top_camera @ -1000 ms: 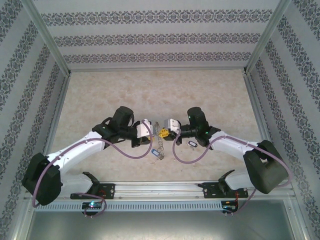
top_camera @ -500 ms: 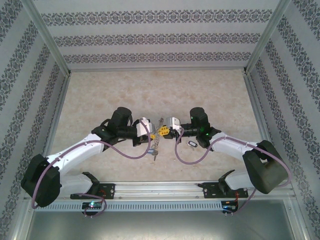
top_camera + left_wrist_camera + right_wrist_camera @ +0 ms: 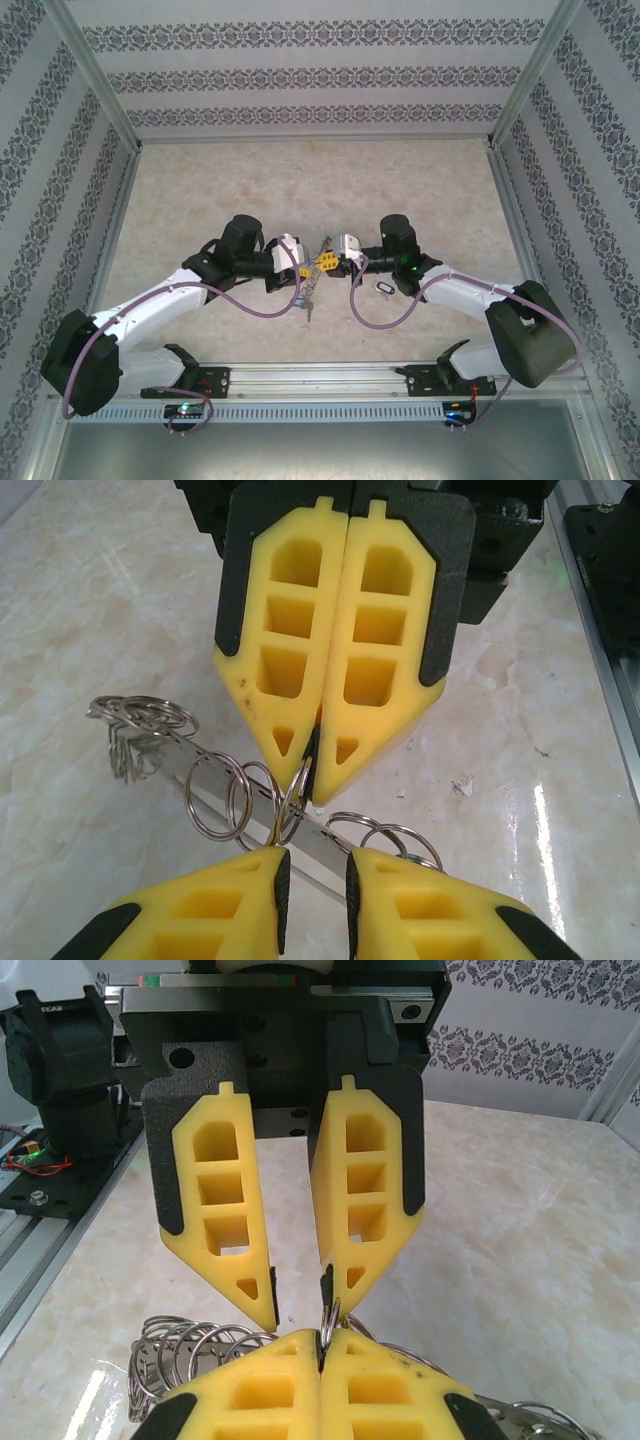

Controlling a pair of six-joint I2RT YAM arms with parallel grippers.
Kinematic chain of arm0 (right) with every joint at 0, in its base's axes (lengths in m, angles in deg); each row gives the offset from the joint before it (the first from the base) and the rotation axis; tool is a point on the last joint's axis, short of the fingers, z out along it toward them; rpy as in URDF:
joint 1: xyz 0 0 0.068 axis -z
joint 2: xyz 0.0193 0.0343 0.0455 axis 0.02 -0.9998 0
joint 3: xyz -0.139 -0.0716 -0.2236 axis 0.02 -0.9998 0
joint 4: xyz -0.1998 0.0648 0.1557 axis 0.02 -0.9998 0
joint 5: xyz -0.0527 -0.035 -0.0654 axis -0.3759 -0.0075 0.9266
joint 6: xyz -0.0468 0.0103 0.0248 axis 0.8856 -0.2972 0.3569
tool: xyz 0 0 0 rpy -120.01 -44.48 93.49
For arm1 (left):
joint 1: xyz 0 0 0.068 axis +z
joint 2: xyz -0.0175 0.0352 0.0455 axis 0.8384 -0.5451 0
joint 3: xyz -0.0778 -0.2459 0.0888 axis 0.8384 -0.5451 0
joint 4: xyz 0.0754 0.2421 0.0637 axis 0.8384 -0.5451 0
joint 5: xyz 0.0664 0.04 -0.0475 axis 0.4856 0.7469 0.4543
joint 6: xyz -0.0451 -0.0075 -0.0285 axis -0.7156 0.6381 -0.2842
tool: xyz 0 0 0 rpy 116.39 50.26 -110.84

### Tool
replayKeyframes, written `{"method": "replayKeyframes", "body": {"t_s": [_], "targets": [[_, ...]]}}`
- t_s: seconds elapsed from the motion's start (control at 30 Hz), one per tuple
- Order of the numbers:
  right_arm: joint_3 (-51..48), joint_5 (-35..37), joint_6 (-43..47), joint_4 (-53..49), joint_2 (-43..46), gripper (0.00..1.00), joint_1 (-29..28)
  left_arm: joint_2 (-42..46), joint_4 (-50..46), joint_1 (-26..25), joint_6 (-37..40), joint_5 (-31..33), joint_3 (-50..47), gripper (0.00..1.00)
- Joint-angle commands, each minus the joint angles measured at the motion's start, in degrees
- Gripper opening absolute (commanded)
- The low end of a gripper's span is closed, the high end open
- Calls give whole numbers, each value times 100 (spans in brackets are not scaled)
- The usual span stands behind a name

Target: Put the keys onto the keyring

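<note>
The keyring shows as a flat metal strip (image 3: 175, 760) strung with several split rings (image 3: 215, 795), held above the table. My right gripper (image 3: 315, 780) is shut on one split ring (image 3: 330, 1312) at its fingertips. My left gripper (image 3: 316, 855) faces it tip to tip, open, with its jaws a finger-width apart and the strip passing beneath them. Its left fingertip (image 3: 268, 865) touches a ring. In the top view the two grippers (image 3: 308, 268) (image 3: 326, 262) meet at the table's middle. A key (image 3: 306, 300) with a bluish head dangles below them. Another key (image 3: 383, 288) lies on the table.
The marble-patterned table (image 3: 320, 180) has patterned walls on three sides. The aluminium rail (image 3: 320, 375) with both arm bases runs along the near edge. Purple cables (image 3: 250, 305) loop under each wrist.
The two grippers have drawn slightly closer together. My left gripper's jaws have parted a little. The dangling blue-headed key has swung and turned edge-on.
</note>
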Motion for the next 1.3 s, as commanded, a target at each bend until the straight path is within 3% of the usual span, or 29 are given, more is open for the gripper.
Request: {"method": "replayKeyframes", "body": {"t_s": [0.0, 0.7, 0.93, 1.27], "targets": [[-19, -551, 91, 193, 19, 0, -22, -40, 518, 57, -153, 1, 14, 26], [-24, -632, 153, 146, 67, 0, 13, -200, 416, 76, -265, 192, 83, 27], [21, -557, 161, 118, 50, 0, 13, -73, 546, 84, -279, -247, 106, 26], [7, -153, 73, 56, 103, 0, 136, 342, 118, 293, -333, -204, -212, 26]]}}
